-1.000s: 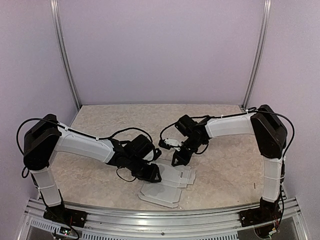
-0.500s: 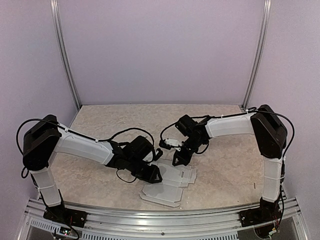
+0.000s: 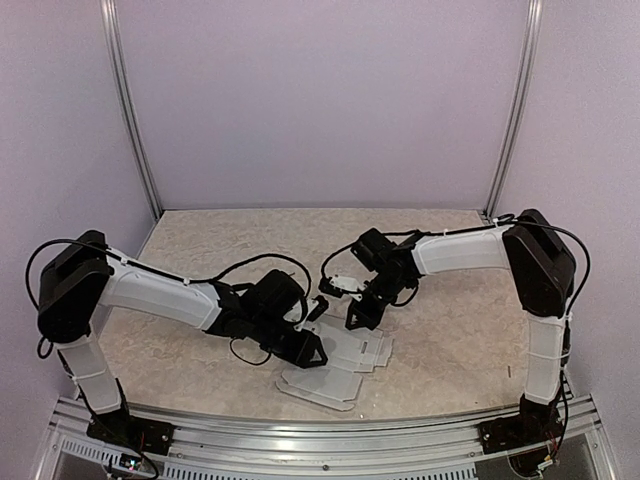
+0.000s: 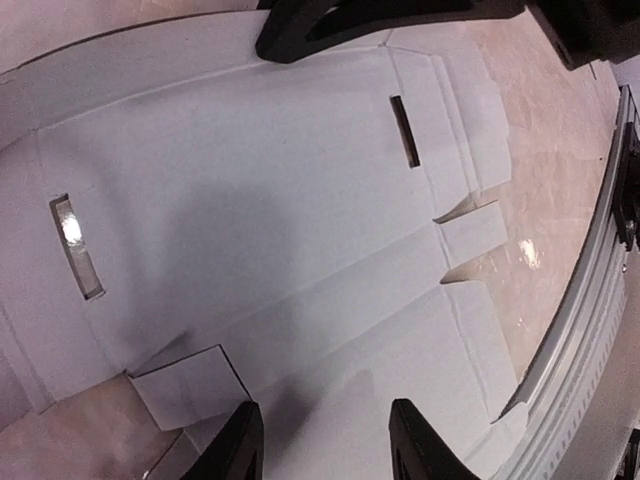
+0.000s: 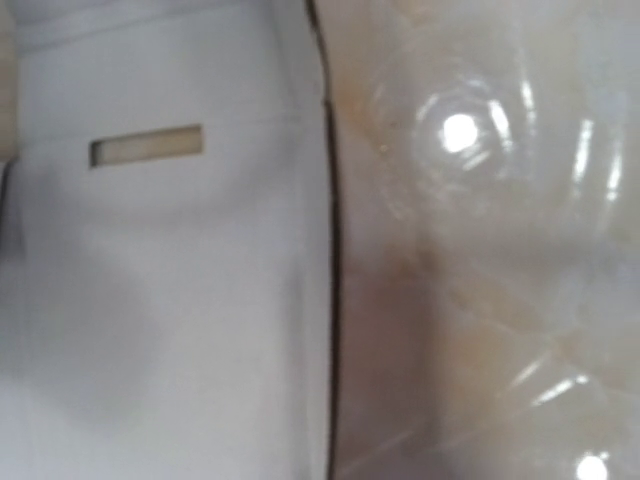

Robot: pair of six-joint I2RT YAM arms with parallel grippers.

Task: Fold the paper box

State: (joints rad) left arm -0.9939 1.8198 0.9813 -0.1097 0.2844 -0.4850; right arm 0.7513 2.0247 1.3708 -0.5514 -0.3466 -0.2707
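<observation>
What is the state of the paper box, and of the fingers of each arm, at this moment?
Paper box: not yet folded, an open blank lying nearly flat on the table.
Left fingers: open, just above the near part of the box, holding nothing.
Right fingers: shut, at the far edge of the box.
</observation>
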